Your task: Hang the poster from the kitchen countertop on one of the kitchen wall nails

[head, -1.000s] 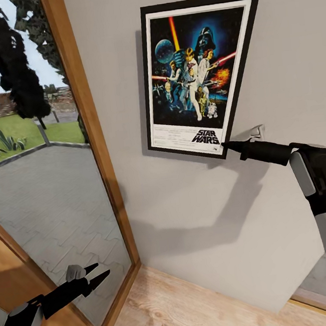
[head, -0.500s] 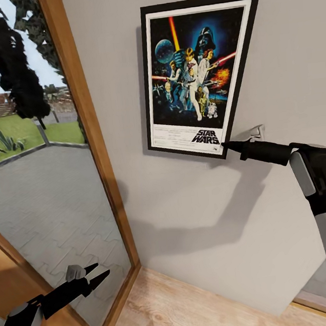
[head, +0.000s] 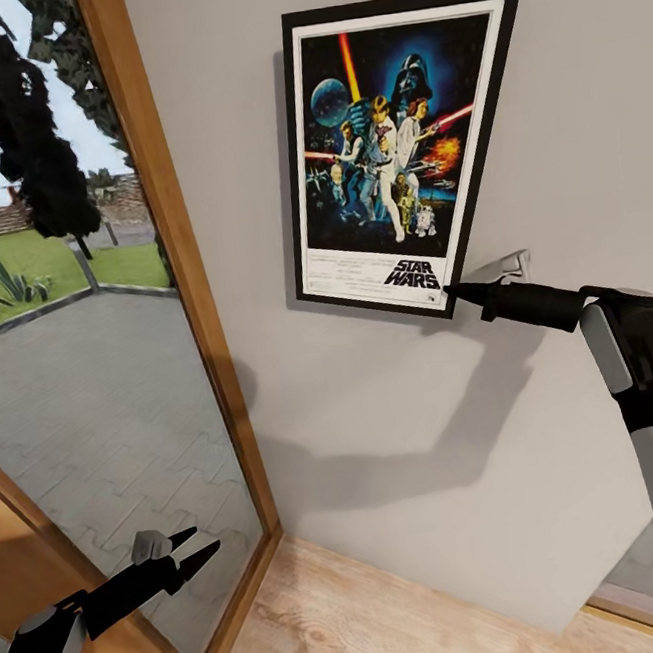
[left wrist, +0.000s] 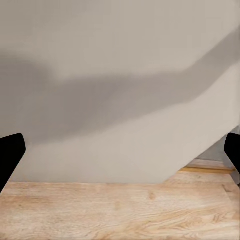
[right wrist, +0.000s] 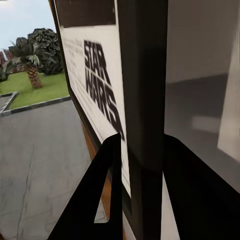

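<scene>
The right gripper (head: pixel 454 293) is reaching in from four o'clock in the head view and is pinching the lower right corner of the poster (head: pixel 400 148); in the right wrist view its two black fingers (right wrist: pixel 100 195) are sitting on either side of the poster's (right wrist: pixel 95 80) thin black frame, closed on that edge, with the "STAR WARS" lettering running just beside them. The poster is standing upright against the grey wall (head: pixel 378 432), filling the twelve to one o'clock part of the head view, and is casting a narrow shadow along its left edge; whether its top is catching on a nail cannot be told, since no nail is visible. A small pale bracket-like piece (head: pixel 506 265) is showing on the gripper itself at about three o'clock. The left gripper (head: pixel 184 553) is hanging low at seven o'clock, fingers spread and holding nothing, in front of the wooden-framed glass door (head: pixel 176 282) that is running along the nine o'clock side; in the left wrist view its finger (left wrist: pixel 10 155) is framing bare wall and the wooden floor (left wrist: pixel 120 210).

The step in hand appears to be seating the poster on its nail and letting go. To do it well, the right gripper should be keeping the frame flat to the wall, easing it down until the weight is resting on the nail; then parting its fingers slowly and drawing straight back, so as not to drag the corner sideways.
</scene>
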{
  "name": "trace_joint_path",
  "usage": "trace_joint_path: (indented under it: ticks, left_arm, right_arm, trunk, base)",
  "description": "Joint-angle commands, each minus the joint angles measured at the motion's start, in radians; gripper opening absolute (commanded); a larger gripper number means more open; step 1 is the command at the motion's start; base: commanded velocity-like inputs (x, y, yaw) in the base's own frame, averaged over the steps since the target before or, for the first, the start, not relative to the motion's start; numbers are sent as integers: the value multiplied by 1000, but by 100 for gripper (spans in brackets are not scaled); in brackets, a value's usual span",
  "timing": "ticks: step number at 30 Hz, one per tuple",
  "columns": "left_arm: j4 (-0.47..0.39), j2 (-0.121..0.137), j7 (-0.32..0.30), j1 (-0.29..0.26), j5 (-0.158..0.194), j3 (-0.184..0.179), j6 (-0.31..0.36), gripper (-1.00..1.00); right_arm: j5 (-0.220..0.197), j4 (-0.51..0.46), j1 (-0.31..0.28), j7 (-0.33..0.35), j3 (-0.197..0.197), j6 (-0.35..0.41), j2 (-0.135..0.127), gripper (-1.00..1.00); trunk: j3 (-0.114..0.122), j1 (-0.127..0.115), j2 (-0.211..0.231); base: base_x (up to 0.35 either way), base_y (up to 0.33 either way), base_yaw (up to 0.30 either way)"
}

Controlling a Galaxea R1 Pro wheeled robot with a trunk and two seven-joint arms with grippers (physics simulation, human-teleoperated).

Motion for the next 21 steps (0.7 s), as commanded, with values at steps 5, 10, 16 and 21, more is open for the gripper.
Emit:
trace_joint_path:
  ticks: [5,10,16,21]
  left_arm:
    - [-6,-4,-6,-1,4,7,12,100]
    - [-25,-4,-6,-1,4,7,12,100]
    - [-25,-4,-6,-1,4,7,12,100]
    - [-25,-4,-6,-1,4,7,12,100]
  right_arm:
    - [-10,3,5,4,-4,8,3,-100]
    - [-13,3,14,4,-4,8,3,-100]
    - [-13,3,14,4,-4,8,3,-100]
    - [-13,3,14,4,-4,8,3,-100]
  trunk:
    - [-2,1,-2]
    - [-2,1,-2]
    - [-2,1,-2]
    - [-2,1,-2]
  base:
    - [0,0,0]
    - [0,0,0]
    - [0,0,0]
    - [0,0,0]
